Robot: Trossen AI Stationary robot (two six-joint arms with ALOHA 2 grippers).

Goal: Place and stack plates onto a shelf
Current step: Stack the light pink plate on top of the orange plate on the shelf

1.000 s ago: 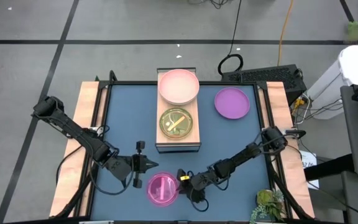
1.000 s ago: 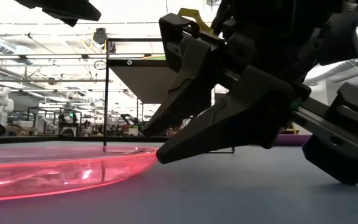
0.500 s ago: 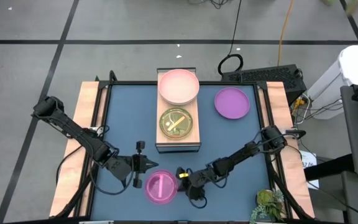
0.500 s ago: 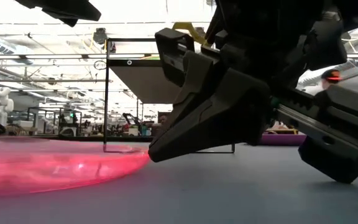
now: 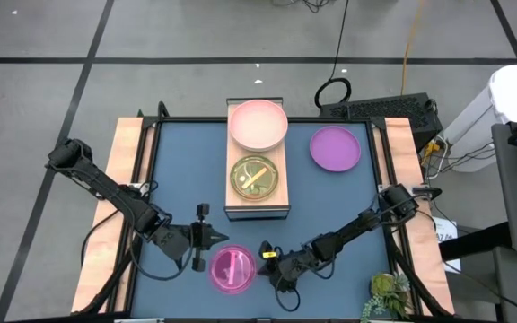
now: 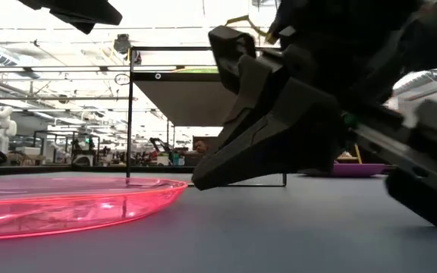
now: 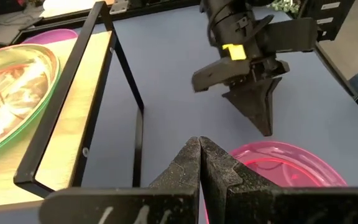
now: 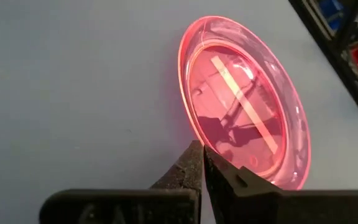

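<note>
A: that magenta plate [image 8: 244,124] looks like clear glossy plastic, light glares right off it. green plate [image 7: 11,93] too, see-through and shiny.

B: yeah. pink plate [image 5: 258,124] and purple plate [image 5: 335,148] are opaque, duller. shelf [image 7: 73,130] is pale grainy wood, black edges. mat [image 8: 73,93] looks matt blue. gripper fingers [image 7: 194,165] are rough, speckled black.

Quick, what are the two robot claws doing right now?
Left end effector: closed, empty, beside the magenta plate.
Right end effector: closed, empty, just off that plate's rim.
</note>
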